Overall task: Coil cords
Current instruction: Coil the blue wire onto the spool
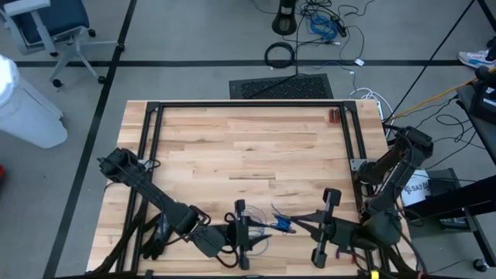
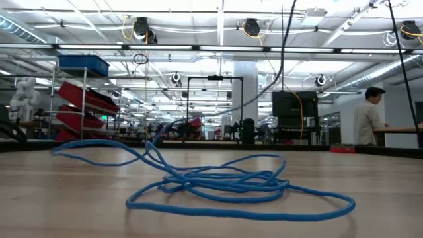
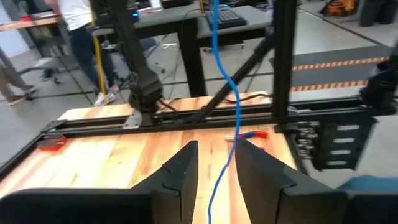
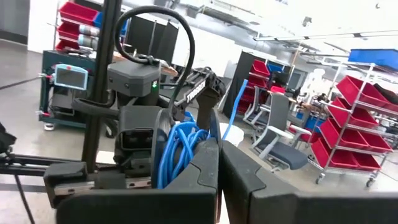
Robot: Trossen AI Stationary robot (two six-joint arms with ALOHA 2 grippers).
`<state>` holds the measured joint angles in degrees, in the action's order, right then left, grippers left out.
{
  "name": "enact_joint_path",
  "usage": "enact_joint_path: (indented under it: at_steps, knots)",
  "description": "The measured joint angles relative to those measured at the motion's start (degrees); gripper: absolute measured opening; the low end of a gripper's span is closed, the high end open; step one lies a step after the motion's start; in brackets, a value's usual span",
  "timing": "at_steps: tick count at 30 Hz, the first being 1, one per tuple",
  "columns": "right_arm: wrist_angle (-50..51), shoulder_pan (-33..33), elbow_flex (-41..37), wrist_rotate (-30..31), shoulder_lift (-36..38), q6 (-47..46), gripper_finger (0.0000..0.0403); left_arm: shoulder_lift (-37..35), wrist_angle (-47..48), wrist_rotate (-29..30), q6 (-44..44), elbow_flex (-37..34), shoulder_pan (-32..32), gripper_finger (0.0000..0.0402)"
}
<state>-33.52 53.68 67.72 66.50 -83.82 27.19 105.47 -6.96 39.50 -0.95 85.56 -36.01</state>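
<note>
- The cords [image 2: 218,185] are one thin blue wire; in your low view it lies as a loose tangle of loops on the wooden table [image 1: 248,147], with one wide loop sweeping around the front and a thinner tail running off to the side.
- From above, you find a small blue bunch of it near the table's front edge, right between the two grippers.
- Your left gripper [image 3: 214,177] has its fingers [image 3: 180,171] parted, with a gap between them. A strand of the blue wire runs through that gap and goes on beyond the fingertips; you cannot tell whether either finger touches it.
- Your right gripper [image 4: 219,165] has its fingers pressed together with no gap. A bundle of blue loops sits just beside the fingertips, against the dark body of the other arm. You cannot tell from these views whether any strand is pinched between the fingers.
- In the overhead view both grippers sit low over the front of the table, facing each other, with the blue bunch between them and the right gripper just beside it.
- A person [image 2: 367,119] stands in the room well beyond the table.
</note>
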Motion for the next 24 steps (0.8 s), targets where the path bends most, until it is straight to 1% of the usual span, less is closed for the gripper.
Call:
enact_joint_path:
  at_steps: [3, 6, 7, 9, 14, 19, 21, 24]
  knots:
    - [0.2, 1.0, 0.0, 0.0, 0.7, 0.3, 0.0000, 0.0, 0.0, -3.5, 0.0, 0.0, -0.2, 0.0114]
    - [0.1, 2.1, 0.0, 0.0, 1.1, 0.5, 0.0000, 0.3, 0.0, -10.0, 0.6, 0.0, -0.2, 0.0114]
    - [0.1, 2.4, 0.0, 0.0, 1.2, 0.5, 0.0000, 0.7, -0.1, -11.1, 1.5, 0.0, -0.1, 0.0114]
    - [0.2, 2.7, 0.0, 0.0, 1.2, 0.8, 0.0000, 1.7, -0.5, -11.1, 4.0, 0.0, -0.1, 0.0114]
    - [0.2, 2.7, 0.0, -0.1, 1.3, 1.0, 0.0000, 5.7, -7.1, -7.8, 10.5, 0.0, 0.0, 0.0115]
    - [0.2, 2.7, 0.0, -0.1, 1.3, 1.2, 0.0000, 10.3, -17.3, 0.4, 16.2, 0.0, 0.3, 0.0115]
    - [0.2, 2.7, 0.0, -0.1, 1.3, 1.2, 0.0000, 11.3, -18.9, 2.0, 16.8, 0.0, 0.5, 0.0115]
    - [0.2, 2.7, 0.0, -0.2, 1.3, 1.2, 0.0000, 12.3, -19.1, 2.6, 16.7, 0.0, 0.9, 0.0115]
